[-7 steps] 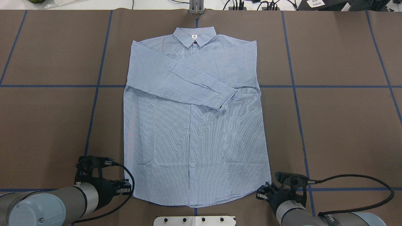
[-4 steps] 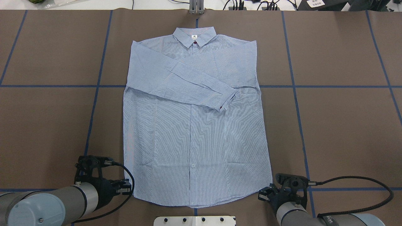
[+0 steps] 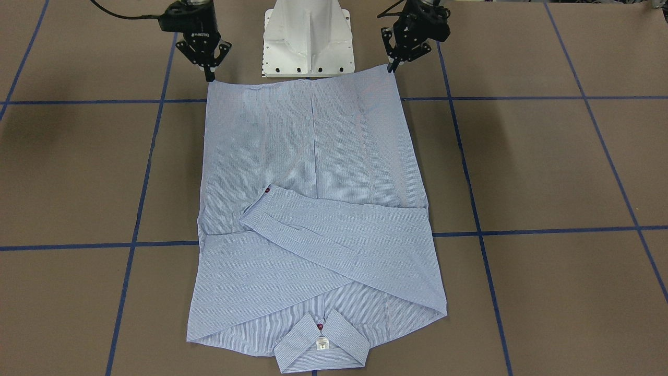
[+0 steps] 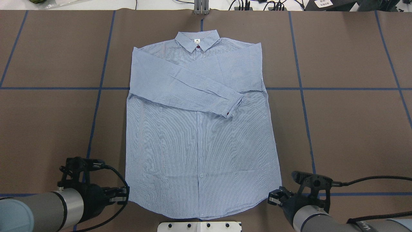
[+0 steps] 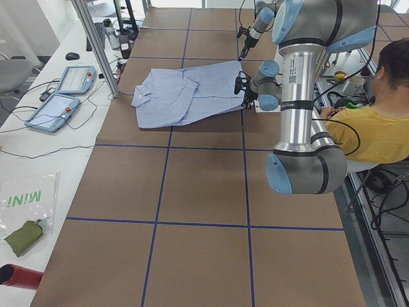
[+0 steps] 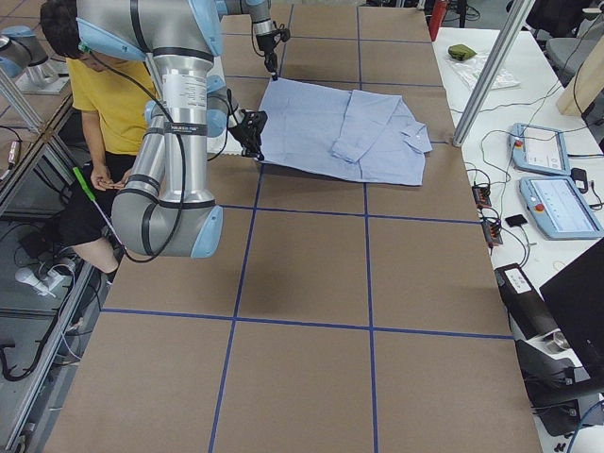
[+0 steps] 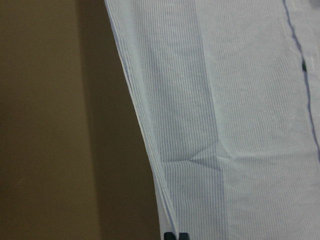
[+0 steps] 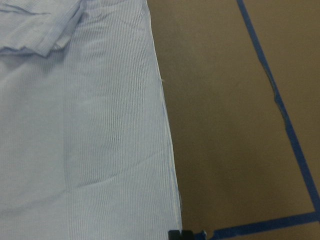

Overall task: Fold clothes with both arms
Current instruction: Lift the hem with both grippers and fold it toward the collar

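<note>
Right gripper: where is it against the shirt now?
Overhead view, lower right: the right gripper is at the hem corner of the shirt on the robot's right, near the white pedestal base.

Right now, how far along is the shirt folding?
Done: both sleeves lie crossed over the chest of the shirt, which lies spread out, button side up. In hand: the left gripper and right gripper each pinch a corner of the hem, which looks slightly raised in the side views. Left: probably carrying the hem up toward the collar, plus any further folds.
</note>
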{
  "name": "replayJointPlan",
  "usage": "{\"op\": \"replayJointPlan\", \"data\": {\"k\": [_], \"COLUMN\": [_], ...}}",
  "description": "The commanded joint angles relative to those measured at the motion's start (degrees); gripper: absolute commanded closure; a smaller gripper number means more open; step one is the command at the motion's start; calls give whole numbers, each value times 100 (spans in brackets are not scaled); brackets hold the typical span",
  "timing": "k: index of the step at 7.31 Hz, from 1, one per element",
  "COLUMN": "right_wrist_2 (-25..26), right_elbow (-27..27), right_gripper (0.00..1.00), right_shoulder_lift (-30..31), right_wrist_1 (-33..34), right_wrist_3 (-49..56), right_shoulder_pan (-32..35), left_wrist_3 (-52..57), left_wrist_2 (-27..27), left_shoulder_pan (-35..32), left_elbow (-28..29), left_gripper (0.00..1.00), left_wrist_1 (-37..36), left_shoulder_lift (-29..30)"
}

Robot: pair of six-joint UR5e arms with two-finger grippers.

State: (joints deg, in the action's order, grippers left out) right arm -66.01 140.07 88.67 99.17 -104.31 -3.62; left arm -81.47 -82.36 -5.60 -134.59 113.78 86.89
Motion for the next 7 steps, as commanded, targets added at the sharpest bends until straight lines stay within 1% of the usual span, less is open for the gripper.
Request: {"op": "replayJointPlan", "data": {"k": [1,2,3,4,5,6,7], "right_wrist_2": [-708,-1138,-1604,-1669,-1670,-1670,-1661], "right_elbow": [1676,1681,1611,1524,1427,1148,823], "right_gripper": [100,100,100,100,100,100,100], "right_shoulder_lift": [-503,-1309,-2091,-2386,-2424,-2476,-2660], "right_wrist_1": [1791,2529,3285,3441,3416,3355,3180], "right_wrist_3": [-10,7,86,408,812,1120,1628], "right_shoulder_pan": [141,604,1095,1535,1862,2300,2757], "left_wrist_3": [8,34,78,340,908,1261,1926], "left_wrist_2": [-628,-1041,-1393,-1467,-1450,-1450,-1467], "left_shoulder_pan": [-29,-107,-447,-755,-1211,-1824,-2457], "left_elbow": [-1178,-1758,-1920,-1765,-1328,-932,-667], "left_gripper": [100,100,100,100,100,100,100], "left_wrist_1": [-371,-870,-1249,-1436,-1533,-1552,-1630], "left_shoulder_lift": [-435,-375,-217,45,518,862,1213]}}
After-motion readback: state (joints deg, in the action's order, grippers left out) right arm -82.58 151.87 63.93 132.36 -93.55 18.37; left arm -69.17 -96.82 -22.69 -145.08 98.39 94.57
